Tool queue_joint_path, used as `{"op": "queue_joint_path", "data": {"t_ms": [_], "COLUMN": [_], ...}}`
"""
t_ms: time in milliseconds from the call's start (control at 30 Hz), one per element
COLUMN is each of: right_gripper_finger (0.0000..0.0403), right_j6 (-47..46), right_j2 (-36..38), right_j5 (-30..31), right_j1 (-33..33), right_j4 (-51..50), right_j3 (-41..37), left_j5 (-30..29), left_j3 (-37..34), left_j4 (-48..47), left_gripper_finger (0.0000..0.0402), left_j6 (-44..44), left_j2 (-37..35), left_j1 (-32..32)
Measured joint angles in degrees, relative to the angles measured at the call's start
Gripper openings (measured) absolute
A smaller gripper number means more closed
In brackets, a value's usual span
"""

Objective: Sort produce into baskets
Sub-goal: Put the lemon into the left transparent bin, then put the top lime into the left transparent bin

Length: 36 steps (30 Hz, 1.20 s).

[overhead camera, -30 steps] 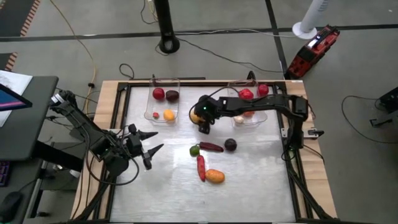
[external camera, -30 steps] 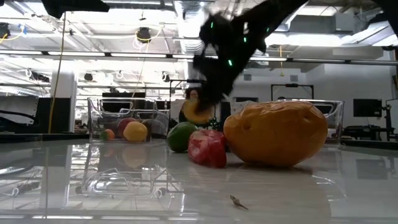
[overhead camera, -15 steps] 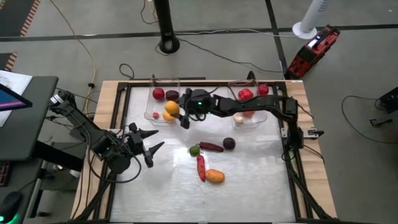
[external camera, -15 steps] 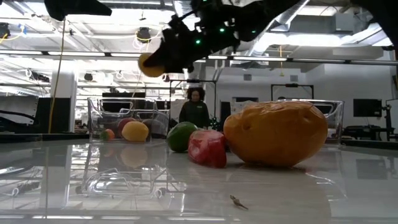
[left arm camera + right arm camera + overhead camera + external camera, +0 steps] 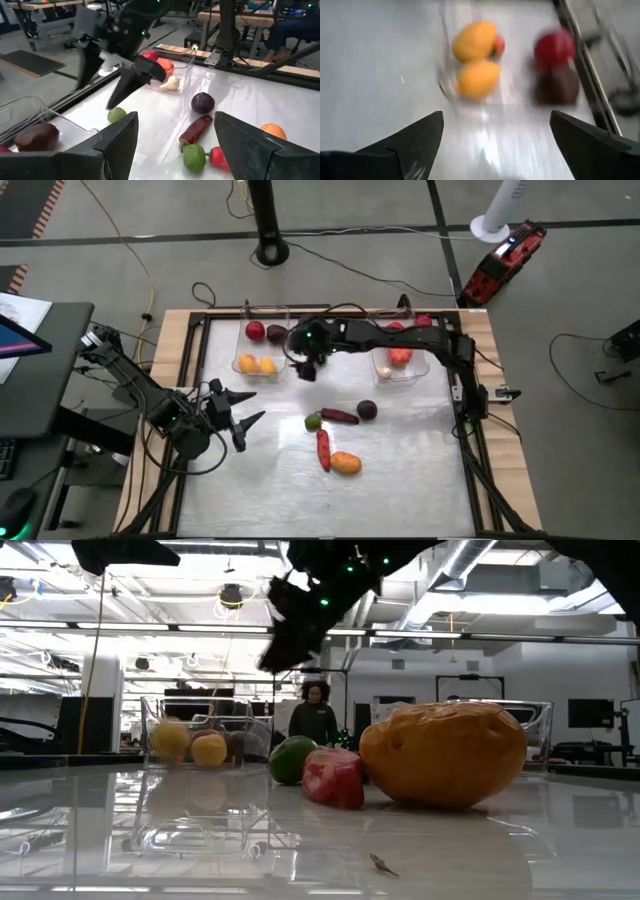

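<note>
**Right arm beside the left bin, claw released; left arm parked at the table's left edge**

I have the right arm stretched from its base at the table's right edge across the back of the table, elbow bent above the right basket [image 5: 397, 366], with the right gripper [image 5: 306, 366] hanging in the air just beside the left basket [image 5: 262, 367]. Its wrist camera looks down past two spread fingers [image 5: 405, 145] with nothing between them, so the claw is released and empty. In the low view the same gripper [image 5: 285, 640] sits well above the table top, clear of the bin's rim.

Inside the left basket I see two yellow-orange round fruits [image 5: 258, 365] side by side at the near end, with a red fruit [image 5: 255, 330] and a dark purple one [image 5: 277, 333] at the far end. The right basket holds an orange piece [image 5: 401, 357], a white piece [image 5: 383, 371] and some red pieces partly hidden under the arm.

On the open table, near its middle, lie a green round fruit [image 5: 313, 421] touching a dark red chili [image 5: 340, 417], a dark purple round piece [image 5: 367, 410] just beside that chili, a red chili [image 5: 323, 450] and an orange piece [image 5: 346, 464] nearer the front. These are well apart from both bins.

The left gripper [image 5: 243, 420] waits raised at the table's left side, fingers [image 5: 117, 142] spread wide and empty, pointing toward the middle cluster. Bare tabletop [image 5: 420, 480] lies between it and the produce, and along the front and right.
</note>
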State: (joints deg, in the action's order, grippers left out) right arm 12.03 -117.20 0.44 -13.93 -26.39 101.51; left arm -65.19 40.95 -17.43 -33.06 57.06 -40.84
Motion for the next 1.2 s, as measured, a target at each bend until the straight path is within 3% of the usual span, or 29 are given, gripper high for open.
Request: {"op": "queue_joint_path", "data": {"t_ms": [133,233,633,833,1200], "right_gripper_finger": [0.0375,0.0365,0.0356,0.0347,0.0266], "right_j6": [-1.3,-2.9,-4.1,-4.1,-3.8], "right_j2": [0.0,-0.3,-0.3,-0.2,-0.2], "right_j5": [0.9,1.2,1.2,1.0,0.9], "right_j1": [-2.6,-4.2,-7.0,-6.9,-5.6], "right_j4": [-7.6,-7.6,8.3,8.5,7.9], "right_j3": [-2.8,-7.3,-19.2,-20.3,-20.3], "left_j5": [0.0,0.0,0.0,0.0,0.0], "left_j3": [0.0,0.0,0.0,0.0,0.0], "left_j4": [0.0,0.1,0.1,0.0,0.1], "left_gripper_finger": [0.025,0.025,0.025,0.025,0.025], "left_j6": [0.0,0.0,0.0,0.0,0.0], "left_j2": [0.0,0.0,0.0,0.0,0.0], "left_j1": [0.0,0.0,0.0,0.0,0.0]}}
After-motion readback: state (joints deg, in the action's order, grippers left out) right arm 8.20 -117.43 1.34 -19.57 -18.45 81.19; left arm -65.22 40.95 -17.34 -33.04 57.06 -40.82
